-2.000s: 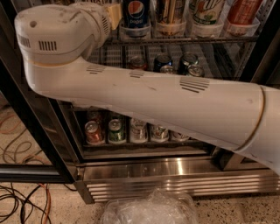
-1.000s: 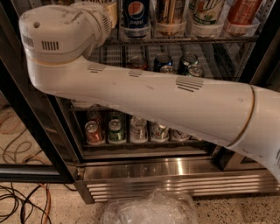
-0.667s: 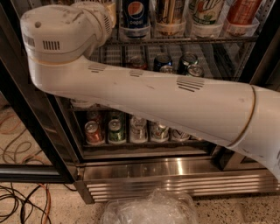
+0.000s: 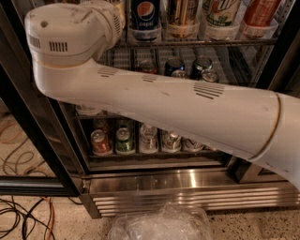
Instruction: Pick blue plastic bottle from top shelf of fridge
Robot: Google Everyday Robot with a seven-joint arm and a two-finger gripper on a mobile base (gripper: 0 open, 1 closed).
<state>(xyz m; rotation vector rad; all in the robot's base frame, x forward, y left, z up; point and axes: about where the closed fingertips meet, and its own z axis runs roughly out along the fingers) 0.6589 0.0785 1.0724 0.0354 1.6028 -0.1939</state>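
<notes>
White plastic fills much of the view. The robot's arm (image 4: 164,105) runs from the lower right up to a bulky joint housing (image 4: 70,37) at the top left, which sits hard against the left end of the top shelf (image 4: 201,42) of the fridge (image 4: 154,183). That posture suits a reach into the tall-bottle row, with the wrist turned in toward the rack.

The gripper lies beyond the housing and is hidden by it, and it is clenched, but I cannot tell whether it is grasping anything. A sliver of amber just beside the housing's right edge is probably the blue plastic bottle (image 4: 121,14) (tea-coloured, in truth). Its label is covered, so I cannot be sure.

Close on its right stands the Pepsi bottle (image 4: 144,14), and further bottles sit in clear front cups (image 4: 220,32). These neighbours leave little room sideways. The cups probably mean a bottle must rise before it comes forward.

The arm crosses in front of the cans (image 4: 176,65) on the middle rack. Lower cans (image 4: 125,140) show beneath it. On the floor lie cables (image 4: 23,215) and crumpled clear plastic (image 4: 159,225), well apart from the reach
</notes>
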